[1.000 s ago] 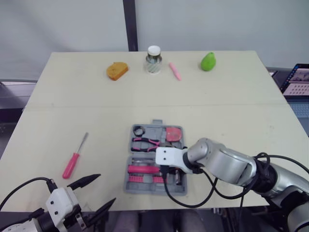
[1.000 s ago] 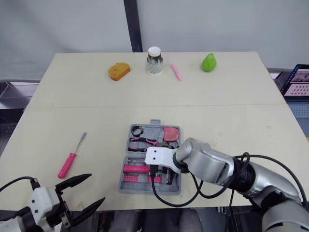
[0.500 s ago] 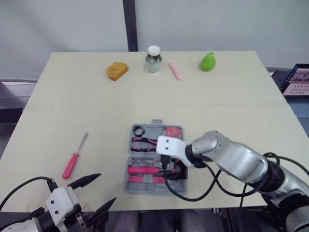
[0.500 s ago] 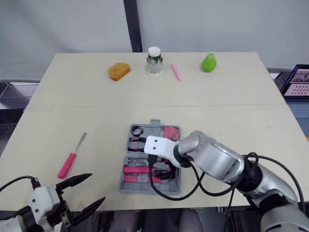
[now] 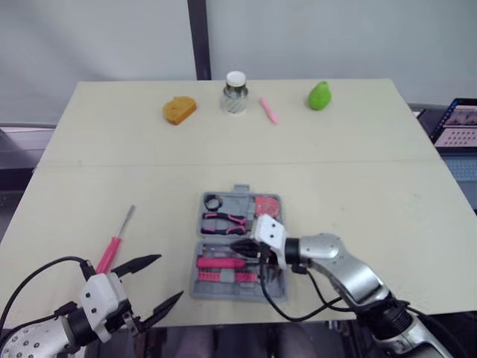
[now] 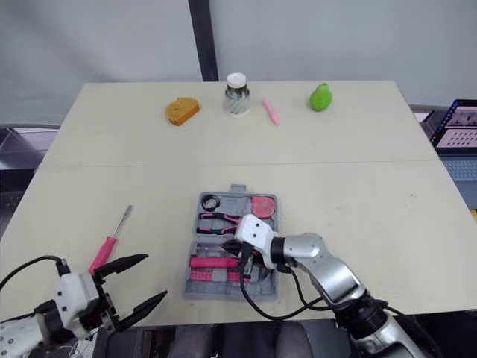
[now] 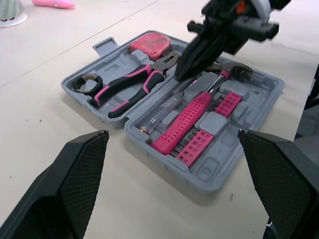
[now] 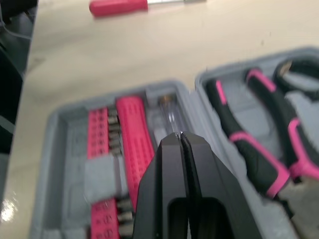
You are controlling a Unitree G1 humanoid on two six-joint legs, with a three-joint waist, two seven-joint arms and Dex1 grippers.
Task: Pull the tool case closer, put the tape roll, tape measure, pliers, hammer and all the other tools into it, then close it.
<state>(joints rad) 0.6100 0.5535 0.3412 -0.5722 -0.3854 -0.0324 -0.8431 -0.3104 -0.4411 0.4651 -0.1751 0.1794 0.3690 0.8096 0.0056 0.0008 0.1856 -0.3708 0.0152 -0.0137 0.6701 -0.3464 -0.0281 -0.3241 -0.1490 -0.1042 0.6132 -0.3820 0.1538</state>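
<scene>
The right claw (image 8: 180,137) is pinched tight, seemingly on nothing, low over the open grey plastic tool case (image 5: 223,292). The case sits near the robot with most tools inside. The left claw (image 5: 170,276) gapes wide beside the pink-handled screwdriver (image 5: 112,250) on the table (image 5: 373,194). Next, that claw should probably grab the screwdriver.
</scene>
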